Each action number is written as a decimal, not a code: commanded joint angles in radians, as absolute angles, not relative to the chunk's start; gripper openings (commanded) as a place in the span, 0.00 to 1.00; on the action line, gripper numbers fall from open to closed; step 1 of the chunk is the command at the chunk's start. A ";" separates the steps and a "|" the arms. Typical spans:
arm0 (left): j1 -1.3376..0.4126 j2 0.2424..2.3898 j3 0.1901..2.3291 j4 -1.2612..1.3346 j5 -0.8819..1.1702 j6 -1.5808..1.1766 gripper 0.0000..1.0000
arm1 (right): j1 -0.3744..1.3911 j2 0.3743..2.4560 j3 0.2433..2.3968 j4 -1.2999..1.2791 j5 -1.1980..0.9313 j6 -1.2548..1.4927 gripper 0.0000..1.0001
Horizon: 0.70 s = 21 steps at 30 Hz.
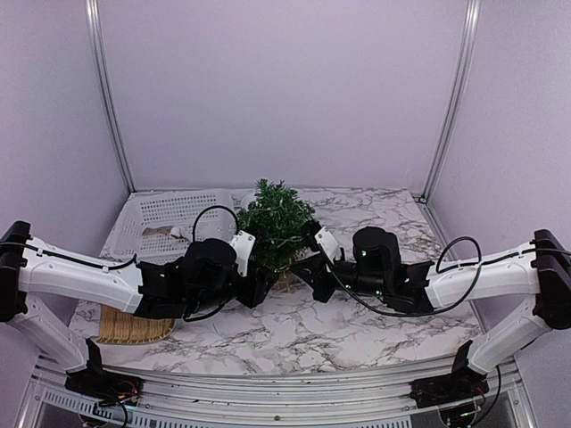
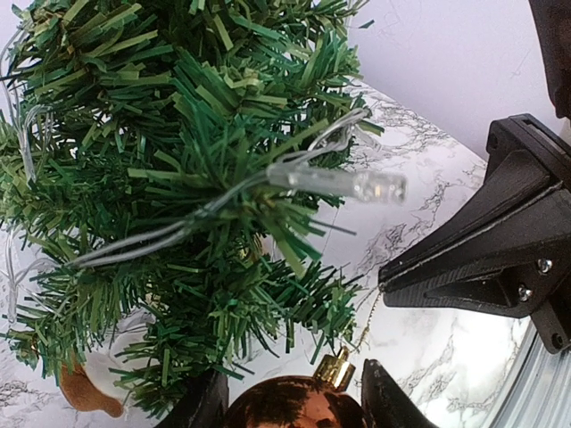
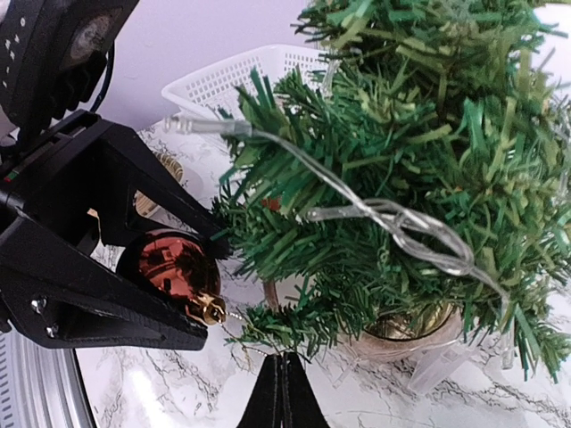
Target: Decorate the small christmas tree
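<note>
The small christmas tree (image 1: pixel 277 218) stands mid-table in its tan pot (image 3: pixel 401 334), with a clear light string (image 2: pixel 348 183) draped through its branches. My left gripper (image 2: pixel 294 390) is shut on a shiny red-brown bauble (image 2: pixel 294 408) with a gold cap, held low beside the tree's near-left branches. A thin gold thread (image 2: pixel 368 321) runs from the cap to the tips of my right gripper (image 3: pixel 284 361), which is shut on it just under a low branch. The right wrist view shows the bauble (image 3: pixel 165 263) between the left gripper's black fingers (image 3: pixel 107 312).
A white perforated basket (image 1: pixel 169 218) sits at the back left, behind the left arm. A woven tray (image 1: pixel 134 328) lies under the left arm near the front. The two arms meet close together in front of the tree. Purple walls and metal posts enclose the table.
</note>
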<state>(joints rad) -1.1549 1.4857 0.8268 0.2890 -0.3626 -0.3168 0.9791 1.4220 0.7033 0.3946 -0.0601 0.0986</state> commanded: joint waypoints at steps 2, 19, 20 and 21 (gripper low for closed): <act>-1.168 1.493 0.830 0.337 -0.393 -0.335 0.31 | 0.988 1.424 0.758 0.381 -0.049 0.080 0.00; -1.196 1.497 0.814 0.336 -0.425 -0.325 0.31 | 1.003 1.434 0.773 0.329 -0.049 0.060 0.00; -1.196 1.500 0.814 0.336 -0.431 -0.327 0.31 | 1.003 1.437 0.774 0.329 -0.048 0.060 0.00; -1.197 1.504 0.814 0.336 -0.436 -0.327 0.31 | 1.003 1.440 0.776 0.329 -0.046 0.060 0.00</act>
<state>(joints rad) -1.1896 1.4876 0.8253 0.3096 -0.4038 -0.3294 0.9951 1.4319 0.7437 0.3454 -0.0601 0.0731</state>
